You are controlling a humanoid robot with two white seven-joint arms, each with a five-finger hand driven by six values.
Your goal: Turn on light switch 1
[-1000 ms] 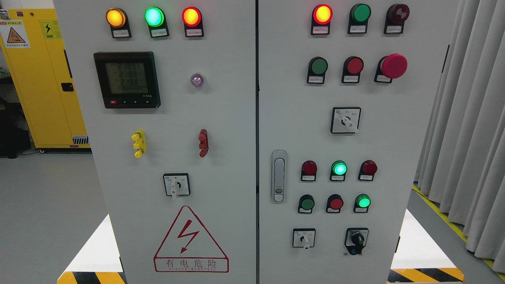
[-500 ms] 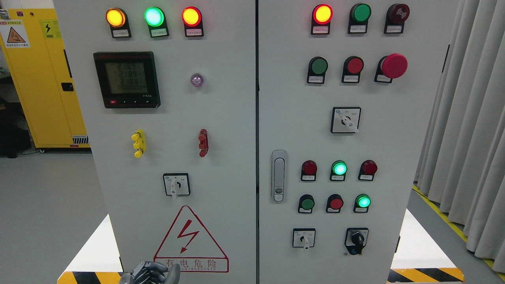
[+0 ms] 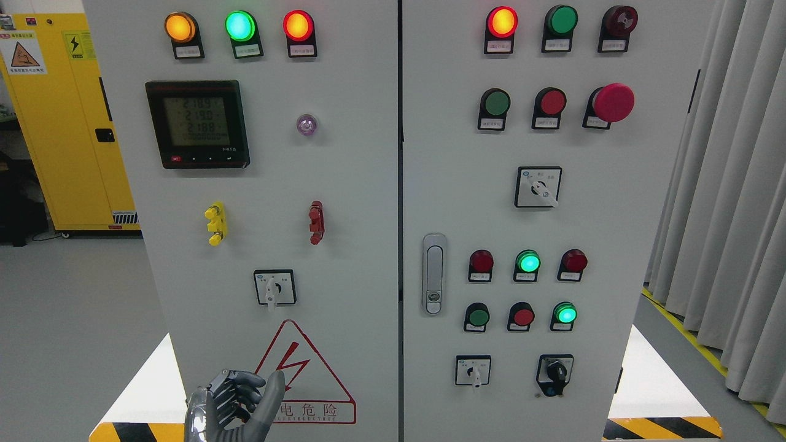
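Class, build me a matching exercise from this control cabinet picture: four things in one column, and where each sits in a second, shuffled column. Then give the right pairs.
Things
1. Grey robotic left hand
2. Big red mushroom-shaped button
3. Black-framed digital meter
4. Silver door latch handle

Places
A. Upper right door
B. Left edge of the right door
C. Bottom, in front of the red warning triangle
D. Upper left door, below the amber lamp

Pairs: 1-C, 2-A, 3-D, 4-B

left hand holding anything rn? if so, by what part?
Nothing held. The left hand is empty, fingers loosely curled, in front of the warning sign, below the selector switch.
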